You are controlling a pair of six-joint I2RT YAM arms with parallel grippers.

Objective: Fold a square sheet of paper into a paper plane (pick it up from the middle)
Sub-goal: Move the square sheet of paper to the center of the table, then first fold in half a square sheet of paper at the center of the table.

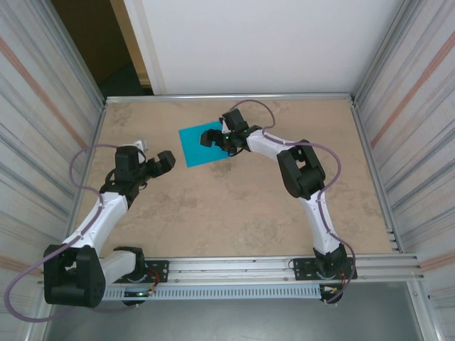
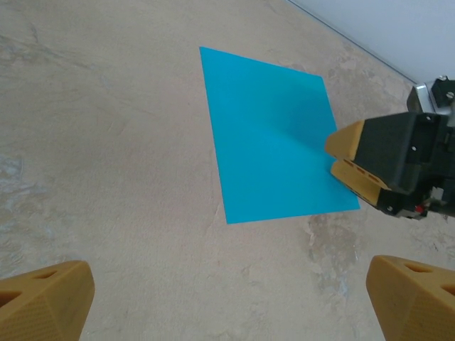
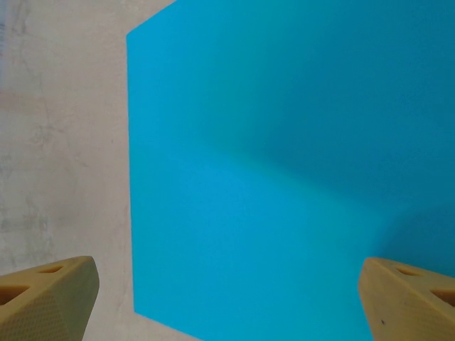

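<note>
There is one square sheet of paper (image 1: 201, 144), one table (image 1: 234, 206), one left arm (image 1: 99, 213) and one right arm (image 1: 313, 206).

A beige, marbled stone-look tabletop (image 1: 234, 206) lies edged by a silver metal frame rail (image 1: 227, 97). Ribbed, shiny grey wall panels (image 1: 43, 92) stand at both sides. A plain white board (image 1: 270, 42) stands behind, beside a dark opening (image 1: 99, 35).

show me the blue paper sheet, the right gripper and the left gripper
square sheet of paper (image 2: 274, 135), left wrist view, centre of the sheet
right gripper (image 2: 333, 158), left wrist view, between its fingertips
left gripper (image 1: 169, 160), top external view, between its fingertips
</note>
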